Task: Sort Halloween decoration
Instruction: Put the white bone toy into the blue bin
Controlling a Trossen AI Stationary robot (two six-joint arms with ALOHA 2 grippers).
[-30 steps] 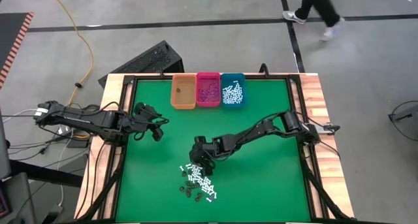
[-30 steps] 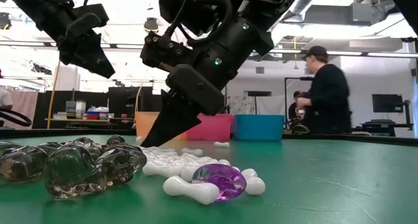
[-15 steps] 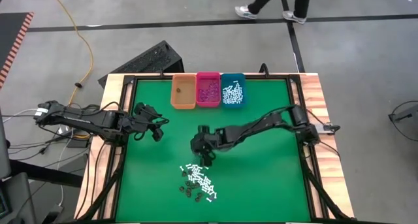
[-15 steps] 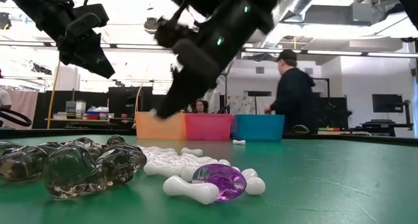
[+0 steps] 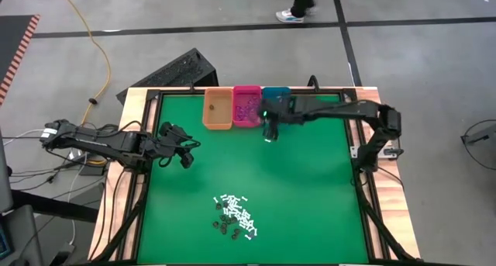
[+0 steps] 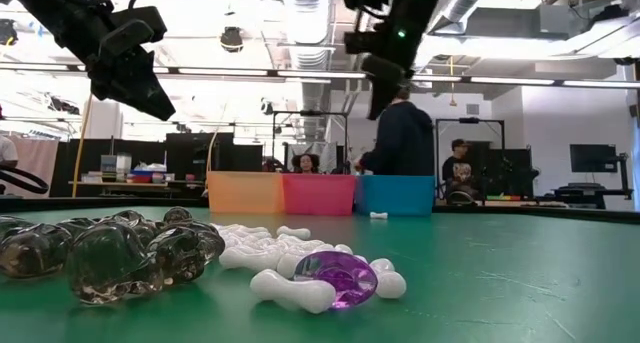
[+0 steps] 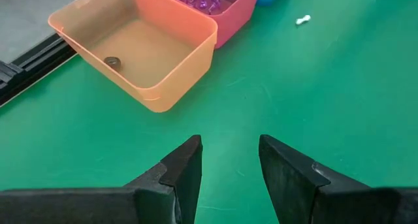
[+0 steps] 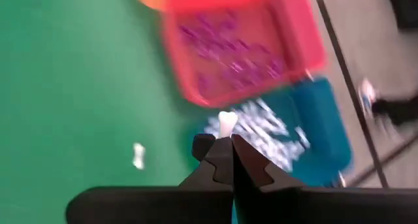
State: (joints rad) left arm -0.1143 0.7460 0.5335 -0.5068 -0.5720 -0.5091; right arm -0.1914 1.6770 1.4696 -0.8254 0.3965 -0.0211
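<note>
The Halloween decoration lies in a loose pile [image 5: 235, 217] on the green table near its front edge: white sticks [image 6: 290, 273], a purple bit [image 6: 336, 277] and dark bits [image 6: 110, 253]. My right gripper [image 5: 268, 134] hangs high in front of the teal bin [image 5: 277, 94], shut on one white stick [image 8: 226, 124]. Another white stick [image 8: 138, 155] lies on the mat below it. The pink bin [image 5: 247, 107] holds purple bits; the orange bin [image 7: 140, 51] holds one dark bit [image 7: 112, 61]. My left gripper [image 7: 228, 152] hovers open at the table's left, touching nothing. My right gripper pinches the white stick by one end [image 8: 226, 134] between its two fingertips; the rest juts out beyond them. The fingers slant down toward the left. The stick is lifted clear, above the mat in front of the teal bin.
The three bins stand in a row at the far edge. Wide bare green mat [image 5: 310, 181] lies between them and the pile. A person [image 6: 398, 148] stands in the room beyond the table. A wooden border [image 5: 372, 111] rims the table.
My right gripper has risen off the pile and swung quickly toward the far edge, tipping as it went, until it hangs in front of the teal bin. The pile has stayed where it was.
</note>
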